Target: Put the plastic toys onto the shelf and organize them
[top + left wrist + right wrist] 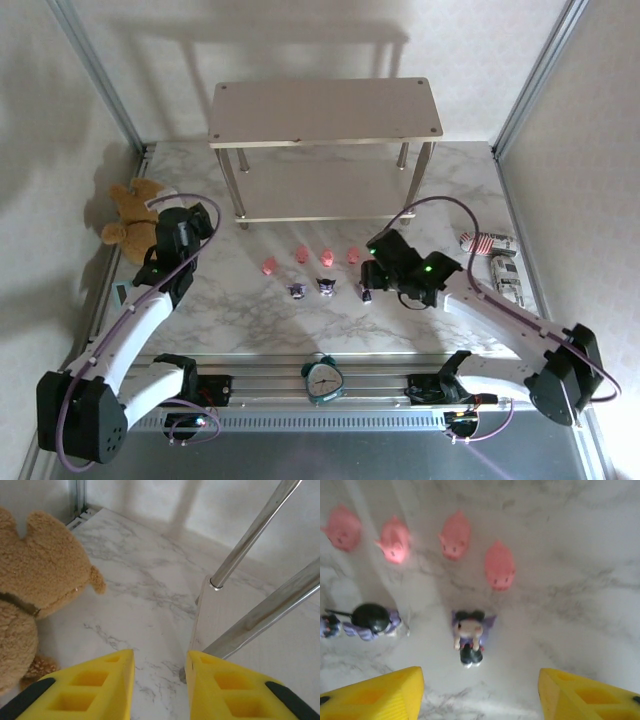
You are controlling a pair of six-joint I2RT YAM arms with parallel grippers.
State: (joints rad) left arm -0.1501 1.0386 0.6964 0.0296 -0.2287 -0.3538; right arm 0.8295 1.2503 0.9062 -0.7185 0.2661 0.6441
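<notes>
two yellow fingers of the right gripper (479, 680) stand wide apart and empty. a small purple-and-white plastic figurine (468, 639) lies on the marble table (580, 580) just ahead, four pink plastic pigs (454, 536) beyond it. the left gripper (160, 665) is narrowly parted, holding nothing, between a fuzzy brown teddy bear (45, 575) and the beige two-tier metal-legged shelf (325, 110).

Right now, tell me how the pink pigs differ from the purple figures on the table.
The pink pigs are one plain colour; the purple figures mix purple with dark and pale parts. The pigs line the row nearer the shelf, the figures the row nearer the clock. Four pigs, three figures. All are tiny and sit on the table.
</notes>
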